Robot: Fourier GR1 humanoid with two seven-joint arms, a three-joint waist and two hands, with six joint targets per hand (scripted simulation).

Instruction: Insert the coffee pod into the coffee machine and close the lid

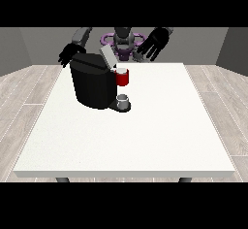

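Hands [154, 42] [70, 54] hover spread open (holding nothing) beyond the table's [160, 140] far edge, behind the coffee machine [92, 85].

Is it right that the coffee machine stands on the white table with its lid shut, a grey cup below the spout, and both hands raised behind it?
Not quite: the front view shows the lid raised open on the coffee machine. The rest holds: white table, grey cup, hands raised behind.
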